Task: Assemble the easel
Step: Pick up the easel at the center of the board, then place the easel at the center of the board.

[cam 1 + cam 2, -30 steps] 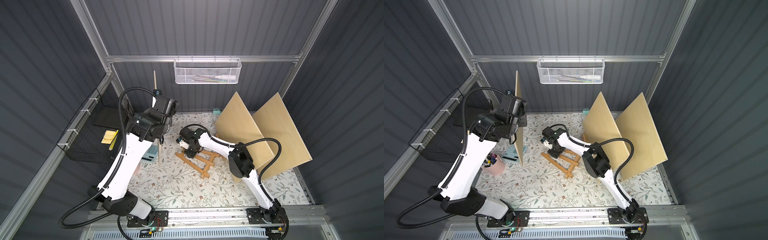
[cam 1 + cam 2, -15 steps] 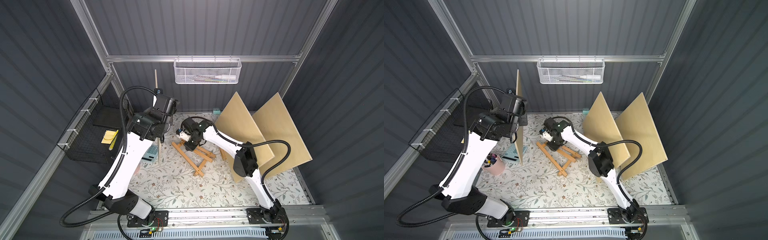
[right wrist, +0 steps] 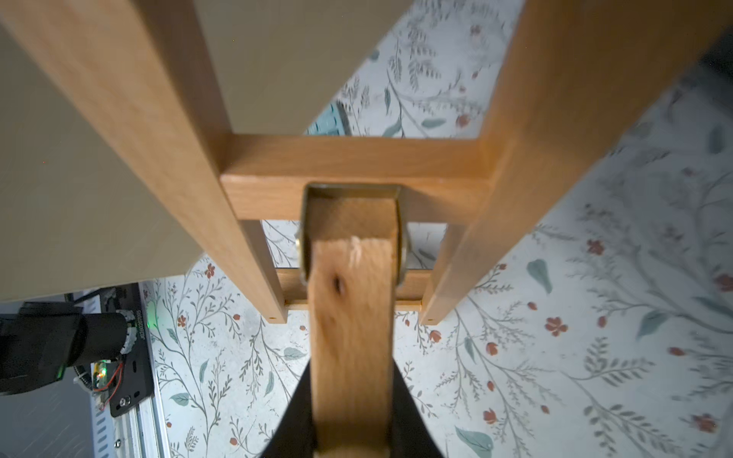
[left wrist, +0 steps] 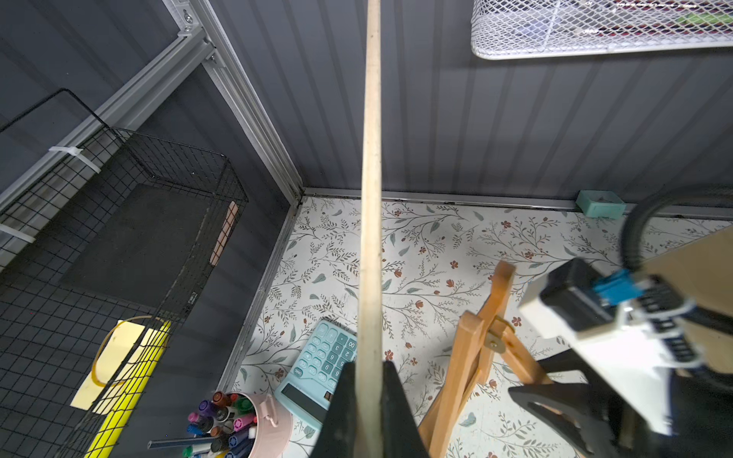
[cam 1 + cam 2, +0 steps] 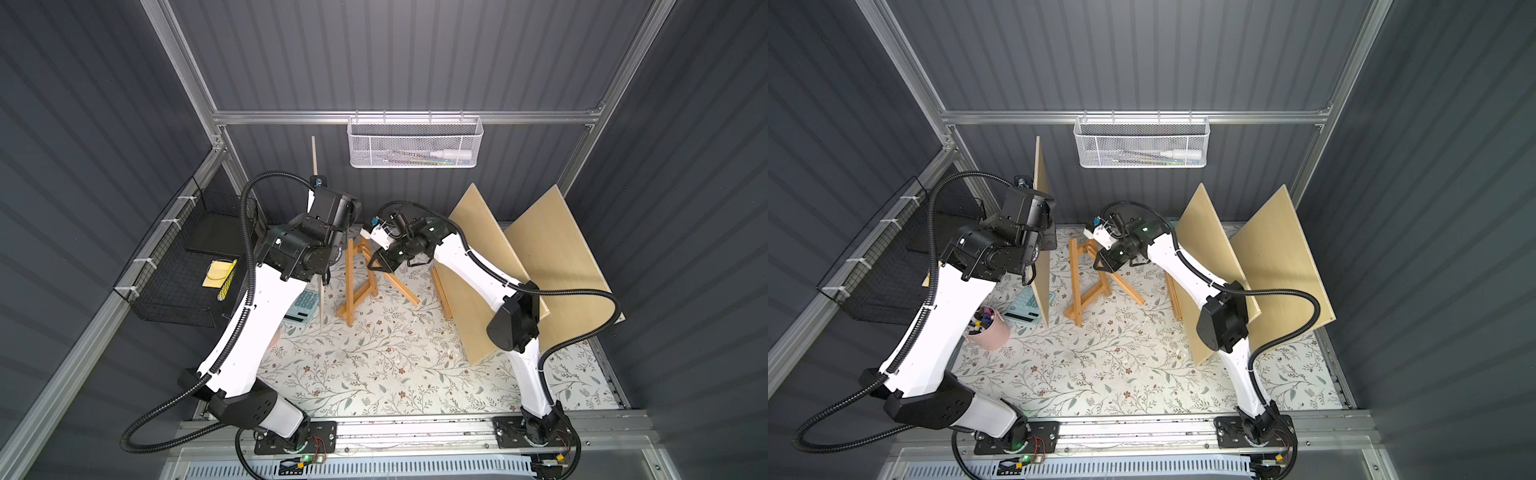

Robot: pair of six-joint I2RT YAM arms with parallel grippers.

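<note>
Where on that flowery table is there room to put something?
The front stretch of the mat, between easel and front rail, is bare. Crowded: calculator, pen cup and board at left, leaning panels at right.

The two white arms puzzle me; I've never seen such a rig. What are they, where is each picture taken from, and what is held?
They are two robot arms, left arm and right arm, working over a floral table. Both top views look down from overhead; the other two come from a camera on each wrist. On the table are a wooden easel, a calculator and a pink cup of pens; two large boards lean at the side. The left arm's jaws are shut on a thin board held upright. The right arm's jaws grip the easel's back leg.
</note>
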